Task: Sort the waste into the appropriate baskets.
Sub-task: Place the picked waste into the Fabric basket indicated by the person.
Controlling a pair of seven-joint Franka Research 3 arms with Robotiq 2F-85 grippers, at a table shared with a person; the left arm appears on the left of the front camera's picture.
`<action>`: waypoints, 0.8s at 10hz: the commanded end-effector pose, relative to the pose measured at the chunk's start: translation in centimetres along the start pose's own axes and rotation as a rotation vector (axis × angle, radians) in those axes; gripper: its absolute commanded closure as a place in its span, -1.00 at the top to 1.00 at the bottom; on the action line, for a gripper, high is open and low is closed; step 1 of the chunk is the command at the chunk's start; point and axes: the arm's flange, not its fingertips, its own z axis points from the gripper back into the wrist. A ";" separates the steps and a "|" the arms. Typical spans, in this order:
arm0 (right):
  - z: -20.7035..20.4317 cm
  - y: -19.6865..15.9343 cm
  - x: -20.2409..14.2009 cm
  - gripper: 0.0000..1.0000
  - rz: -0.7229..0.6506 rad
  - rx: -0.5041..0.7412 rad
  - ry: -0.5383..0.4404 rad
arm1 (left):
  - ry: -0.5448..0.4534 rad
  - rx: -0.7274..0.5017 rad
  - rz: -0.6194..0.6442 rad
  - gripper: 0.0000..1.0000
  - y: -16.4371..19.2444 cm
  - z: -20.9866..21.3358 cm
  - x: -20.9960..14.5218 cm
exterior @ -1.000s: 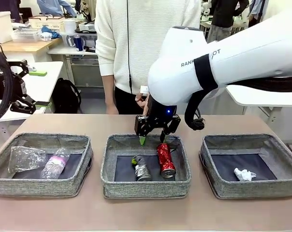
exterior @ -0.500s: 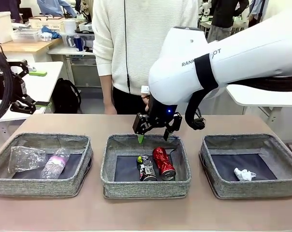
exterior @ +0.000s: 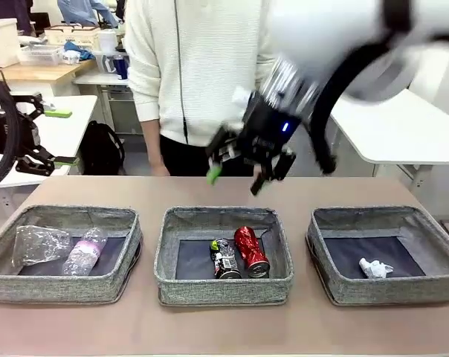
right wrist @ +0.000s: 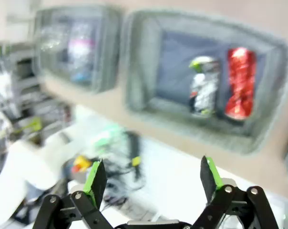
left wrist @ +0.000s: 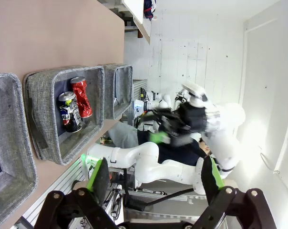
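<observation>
1. Workshop room with white desks and shelving behind; brown table (exterior: pixel 210 327) in front, a person in a white sweater (exterior: pixel 187 67) standing at its far edge.
2. Three grey woven baskets in a row on the table: left basket (exterior: pixel 61 286), middle basket (exterior: pixel 223 288), right basket (exterior: pixel 343 286).
3. In the middle basket: red can (exterior: pixel 250 251), dented, lying just right of and touching or nearly touching the dark printed can (exterior: pixel 224 259). Probably light, thin-walled, stiff along the length, smooth and apt to roll; best taken across the body at mid-length.
4. In the left basket: crumpled clear plastic cup (exterior: pixel 39 244) at left, small clear bottle with pink label (exterior: pixel 85 251) just beside it at right. Likely very light, springy, slick; best pinched at the bottle's neck or the cup's rim.
5. In the right basket: small white paper wad (exterior: pixel 375 268), well apart from the walls. Soft, nearly weightless, easily crushed; any pinch across it would do.
6. All waste seemingly sorted already; nothing loose seen on the table.
7. Right gripper (exterior: pixel 243 169) above the far edge of the table beyond the middle basket, motion-blurred, spread wide and carrying nothing; same wide spread in the right wrist view (right wrist: pixel 153 179), the cans far below.
8. Left gripper (left wrist: pixel 156 179) spread wide and empty, off to the left side, looking across the baskets.
</observation>
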 end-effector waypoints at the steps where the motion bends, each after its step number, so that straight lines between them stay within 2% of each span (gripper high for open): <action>1: 5.3 -4.1 -5.4 1.00 0.027 0.311 0.003 | -0.013 -0.010 -0.003 1.00 -0.2 -0.2 -0.2; 2: 6.4 -6.5 -7.1 1.00 0.036 0.444 -0.019 | -0.013 -0.010 -0.003 1.00 -0.2 -0.2 -0.2; 4: 7.1 -12.4 -10.0 1.00 0.139 0.768 -0.009 | -0.013 -0.010 -0.003 1.00 -0.2 -0.2 -0.2; 6: 7.3 -19.5 -11.8 1.00 0.073 0.908 -0.088 | -0.013 -0.010 -0.003 1.00 -0.2 -0.2 -0.2; 7: 7.5 -22.9 -12.5 1.00 0.061 0.941 -0.097 | -0.013 -0.010 -0.003 1.00 -0.2 -0.2 -0.2; 8: 7.5 -26.1 -12.9 1.00 -0.025 0.964 -0.168 | -0.013 -0.010 -0.003 1.00 -0.2 -0.2 -0.2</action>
